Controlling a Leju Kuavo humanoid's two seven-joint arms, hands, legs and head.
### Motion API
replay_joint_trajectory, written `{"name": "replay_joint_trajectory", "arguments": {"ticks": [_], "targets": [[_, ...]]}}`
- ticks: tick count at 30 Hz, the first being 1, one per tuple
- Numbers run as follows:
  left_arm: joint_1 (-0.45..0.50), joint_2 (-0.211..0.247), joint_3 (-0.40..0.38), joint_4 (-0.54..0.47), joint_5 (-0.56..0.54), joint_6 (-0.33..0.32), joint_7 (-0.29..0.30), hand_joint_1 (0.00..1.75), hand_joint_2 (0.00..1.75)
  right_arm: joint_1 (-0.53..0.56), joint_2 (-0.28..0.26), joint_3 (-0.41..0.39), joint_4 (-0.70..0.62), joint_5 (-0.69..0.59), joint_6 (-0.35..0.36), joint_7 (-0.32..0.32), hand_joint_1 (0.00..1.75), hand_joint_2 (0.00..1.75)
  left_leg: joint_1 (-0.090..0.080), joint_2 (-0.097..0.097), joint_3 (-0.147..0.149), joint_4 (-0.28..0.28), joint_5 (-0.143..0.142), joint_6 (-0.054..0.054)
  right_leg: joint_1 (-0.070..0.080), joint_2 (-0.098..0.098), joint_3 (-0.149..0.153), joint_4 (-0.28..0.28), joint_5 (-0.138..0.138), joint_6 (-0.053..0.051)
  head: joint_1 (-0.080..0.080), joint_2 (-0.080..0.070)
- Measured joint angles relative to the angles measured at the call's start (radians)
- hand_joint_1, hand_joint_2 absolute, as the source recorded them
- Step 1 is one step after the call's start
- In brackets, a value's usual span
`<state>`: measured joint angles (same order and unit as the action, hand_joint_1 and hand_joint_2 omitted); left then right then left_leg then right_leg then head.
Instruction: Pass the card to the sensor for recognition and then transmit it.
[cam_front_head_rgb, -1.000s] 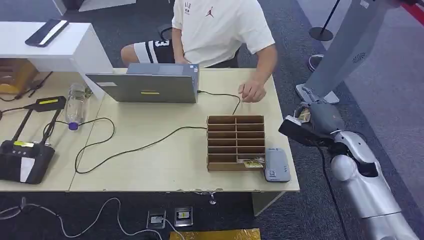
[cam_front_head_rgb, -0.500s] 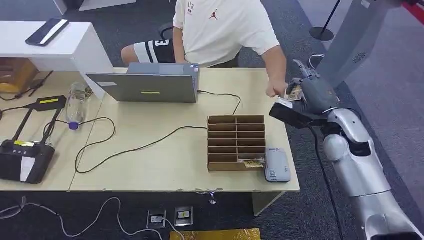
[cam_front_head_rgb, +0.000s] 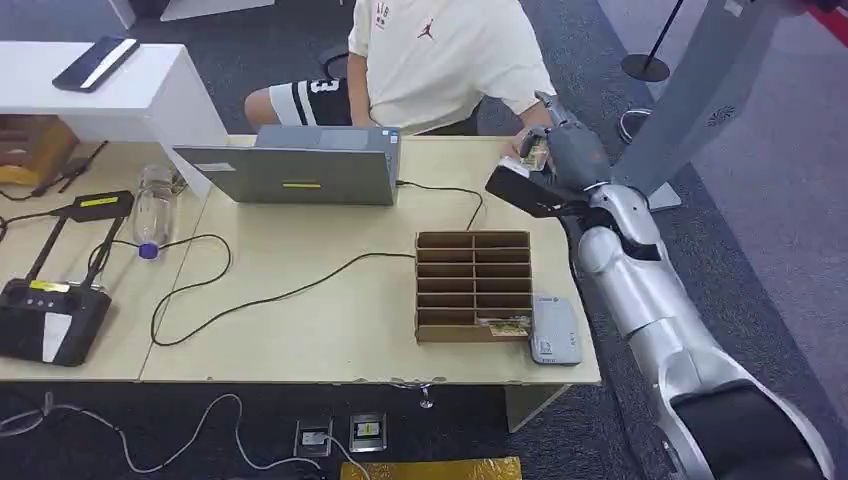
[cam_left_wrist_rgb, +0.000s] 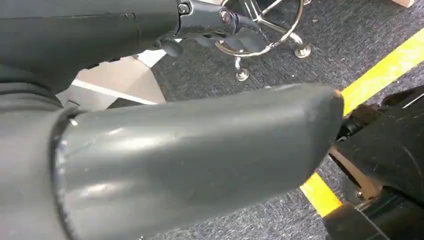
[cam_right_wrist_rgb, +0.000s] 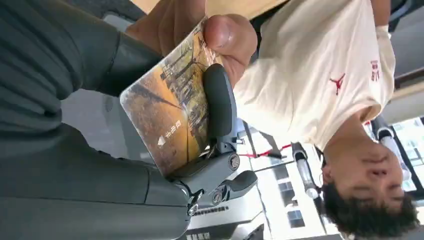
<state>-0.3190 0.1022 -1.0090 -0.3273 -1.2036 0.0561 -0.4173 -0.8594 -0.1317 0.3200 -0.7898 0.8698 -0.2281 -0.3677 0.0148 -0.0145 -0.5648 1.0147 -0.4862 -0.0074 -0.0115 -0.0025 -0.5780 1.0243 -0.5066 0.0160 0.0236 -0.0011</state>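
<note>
card handover at the far edge of the desk, both parties gripping at once

the right hand (cam_right_wrist_rgb: 150, 150) is pinching a printed orange-brown card (cam_right_wrist_rgb: 167, 112) between its thick thumb and a dark finger (cam_right_wrist_rgb: 218, 102), while the person's hand (cam_right_wrist_rgb: 200, 30) is taking hold of the card's far end, thumb pressing on its face; in the head view this is happening above the desk's (cam_front_head_rgb: 330, 310) far right corner, well apart from the grey card reader (cam_front_head_rgb: 553, 330) lying just beside the brown compartment box (cam_front_head_rgb: 472, 285). the risk, as i am judging it: a late release could bend or tug the card, an early one could drop it to the floor. the left hand (cam_left_wrist_rgb: 190, 165) is hanging by the floor; it is open and empty.
</note>
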Motion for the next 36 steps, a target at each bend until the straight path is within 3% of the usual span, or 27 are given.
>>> {"name": "replay_joint_trajectory", "arguments": {"ticks": [3, 11, 12, 13, 20, 25, 31, 36], "targets": [[0.001, 0.000, 0.002, 0.000, 0.000, 0.002, 0.000, 0.00, 0.00, -0.007, 0.016, 0.006, 0.047, -0.005, -0.004, -0.002, 1.47, 1.75, 0.000, 0.000, 0.000, 0.000, 0.000, 0.000, 0.000, 0.000, 0.000, 0.000, 0.000, 0.000, 0.000, 0.000], [0.006, 0.000, 0.010, 0.000, 0.003, 0.007, 0.000, 0.00, 0.00, -0.008, 0.035, 0.016, 0.116, -0.005, -0.012, -0.001, 1.47, 1.75, 0.000, 0.000, 0.000, 0.000, 0.000, 0.000, 0.000, 0.000, 0.000, 0.000, 0.000, 0.000, 0.000, 0.000], [0.006, 0.000, 0.010, 0.000, 0.003, 0.007, 0.000, 0.00, 0.00, -0.008, 0.037, 0.016, 0.123, -0.005, -0.013, -0.001, 0.16, 1.75, 0.000, 0.000, 0.000, 0.000, 0.000, 0.000, 0.000, 0.000, 0.000, 0.000, 0.000, 0.000, 0.000, 0.000], [0.006, 0.000, 0.010, 0.000, 0.003, 0.007, 0.000, 0.00, 0.00, -0.008, 0.038, 0.016, 0.127, -0.005, -0.013, -0.001, 0.00, 1.75, 0.000, 0.000, 0.000, 0.000, 0.000, 0.000, 0.000, 0.000, 0.000, 0.000, 0.000, 0.000, 0.000, 0.000], [0.007, 0.000, 0.011, 0.000, 0.003, 0.007, 0.000, 0.00, 0.00, -0.008, 0.042, 0.021, 0.154, -0.020, -0.028, -0.002, 0.00, 1.75, 0.000, 0.000, 0.000, 0.000, 0.000, 0.000, 0.000, 0.001, -0.001, 0.000, 0.000, 0.000, 0.000, 0.000], [0.009, 0.000, 0.012, 0.000, 0.006, 0.008, 0.000, 0.00, 0.00, -0.009, 0.042, 0.026, 0.160, -0.109, -0.029, -0.016, 0.00, 1.75, 0.000, 0.000, 0.001, 0.000, 0.000, 0.000, 0.000, 0.001, 0.000, 0.000, 0.000, 0.000, 0.000, 0.000], [0.013, 0.000, 0.015, 0.000, 0.011, 0.010, 0.000, 0.00, 0.00, -0.009, 0.037, 0.005, 0.133, -0.259, 0.023, -0.029, 0.00, 1.75, 0.000, 0.000, 0.001, 0.000, 0.000, 0.000, 0.000, 0.002, -0.001, 0.000, 0.000, 0.000, 0.000, 0.000], [0.014, 0.001, 0.015, 0.001, 0.010, 0.011, 0.000, 0.00, 0.00, -0.001, 0.008, -0.016, 0.032, -0.432, 0.139, 0.009, 0.00, 1.75, 0.000, 0.001, 0.001, 0.000, 0.000, 0.000, 0.000, 0.001, -0.001, 0.000, 0.000, 0.000, 0.000, 0.000]]}}
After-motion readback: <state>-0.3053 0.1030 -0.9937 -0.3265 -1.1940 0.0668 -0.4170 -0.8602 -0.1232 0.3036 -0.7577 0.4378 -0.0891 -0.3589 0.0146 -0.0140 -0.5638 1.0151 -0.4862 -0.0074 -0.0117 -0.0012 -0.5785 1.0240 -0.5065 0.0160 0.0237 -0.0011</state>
